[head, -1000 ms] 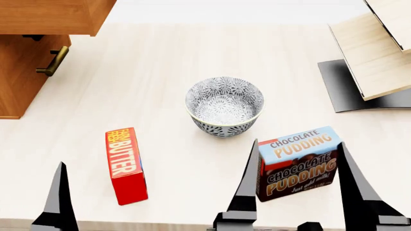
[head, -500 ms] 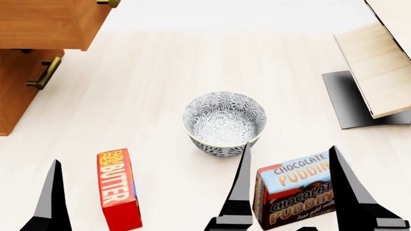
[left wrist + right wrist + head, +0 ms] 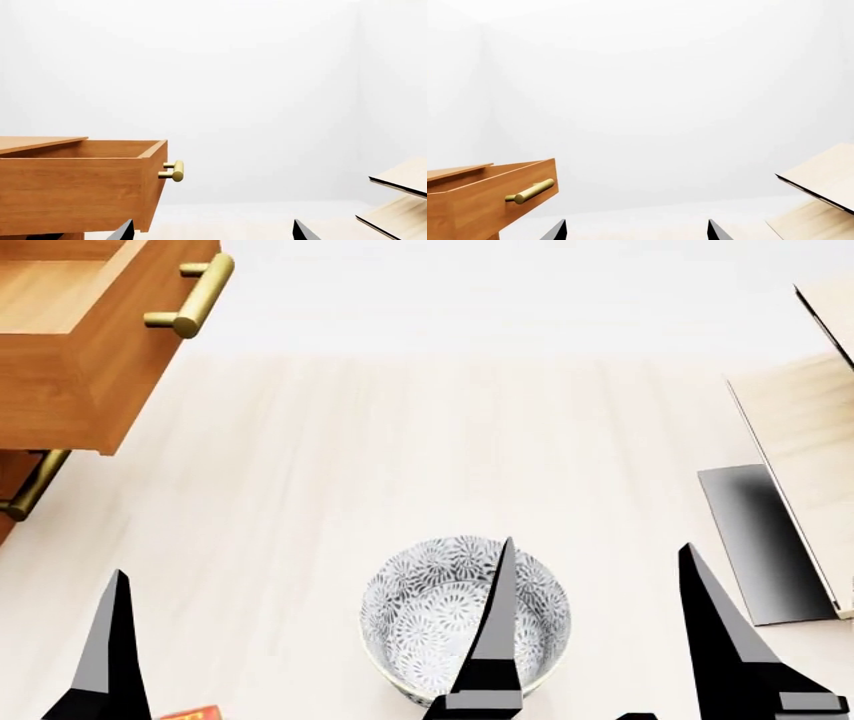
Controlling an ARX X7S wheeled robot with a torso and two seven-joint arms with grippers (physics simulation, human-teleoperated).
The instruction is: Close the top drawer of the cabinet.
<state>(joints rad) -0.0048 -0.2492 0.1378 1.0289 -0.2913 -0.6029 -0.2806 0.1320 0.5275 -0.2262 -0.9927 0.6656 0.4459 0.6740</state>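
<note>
The top drawer (image 3: 94,350) of the orange-brown cabinet (image 3: 8,468) stands pulled out at the far left, its lighter inside and brass bar handle (image 3: 190,295) showing. The drawer also shows in the left wrist view (image 3: 73,192) and in the right wrist view (image 3: 474,202). My left gripper (image 3: 213,232) is open and empty, short of the drawer front; in the head view only one of its fingers (image 3: 112,655) shows. My right gripper (image 3: 601,640) is open and empty, low and to the right, over the table.
A patterned grey bowl (image 3: 441,635) stands behind the right gripper's left finger. Pale slanted boards (image 3: 801,430) on a black base (image 3: 754,540) stand at the right. A lower drawer handle (image 3: 32,486) shows under the top drawer. A red box corner (image 3: 196,713) shows at the bottom edge.
The head view has swung upward: the drawer and its handle have come into view, the bowl has slid down, and the pudding box has dropped out of frame and the butter box all but a corner.
</note>
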